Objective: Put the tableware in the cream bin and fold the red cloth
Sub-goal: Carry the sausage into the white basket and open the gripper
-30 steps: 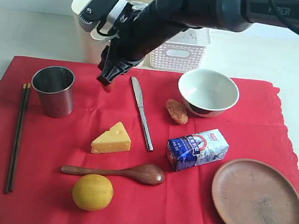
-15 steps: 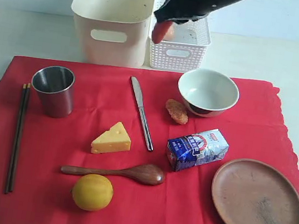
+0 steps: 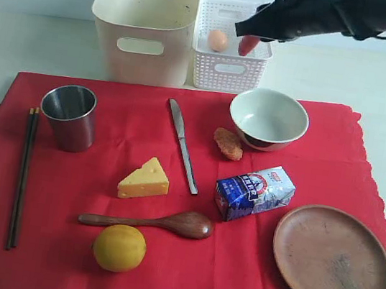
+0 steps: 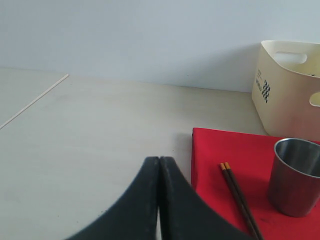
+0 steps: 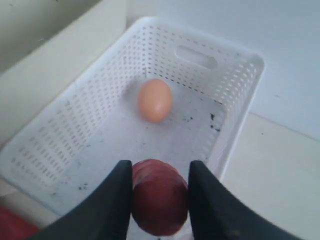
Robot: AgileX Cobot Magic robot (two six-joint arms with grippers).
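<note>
My right gripper [image 3: 247,43] [image 5: 160,172] hangs over the white basket, shut on a dark red sausage [image 5: 159,197]. On the red cloth [image 3: 86,274] lie the steel cup [image 3: 70,117], chopsticks [image 3: 22,177], knife [image 3: 183,145], wooden spoon [image 3: 152,221], bowl [image 3: 268,119] and wooden plate [image 3: 333,260]. The cream bin [image 3: 145,28] stands behind the cloth at the back left. My left gripper [image 4: 159,161] is shut on nothing, over bare table beside the cloth's corner, near the cup [image 4: 295,177] and chopsticks [image 4: 239,200]. It does not show in the exterior view.
The white lattice basket [image 3: 226,69] beside the bin holds an egg [image 3: 218,40]. Cheese [image 3: 145,179], a lemon [image 3: 119,248], a blue milk carton [image 3: 254,192] and a brown fried piece [image 3: 228,143] lie among the tableware.
My right arm has swung from over the cloth near the cup, up and to the right, carrying the sausage to above the white basket. Nothing on the cloth moved.
</note>
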